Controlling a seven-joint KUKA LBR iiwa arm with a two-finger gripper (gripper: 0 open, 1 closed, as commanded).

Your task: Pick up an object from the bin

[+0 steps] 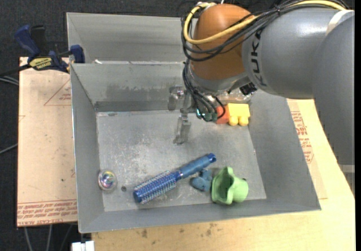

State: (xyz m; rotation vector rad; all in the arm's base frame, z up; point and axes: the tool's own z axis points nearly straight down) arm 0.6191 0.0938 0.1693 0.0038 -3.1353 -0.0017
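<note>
My gripper (180, 136) hangs over the bare middle of the bin floor, below the orange dome of the wrist, with nothing seen in it. A blue hairbrush (172, 179) lies in front of it near the front wall, bristle head to the left and handle pointing up to the right. Right of the gripper, against the bin's right slope, sits a yellow toy block (240, 113) with an orange piece (221, 113) beside it, partly hidden by the wrist.
A green cup-shaped soft thing (228, 186) lies at the front right, a small blue piece (200, 181) touching it and the brush handle. A shiny little ball (106, 179) rests in the front left corner. The arm covers the back right.
</note>
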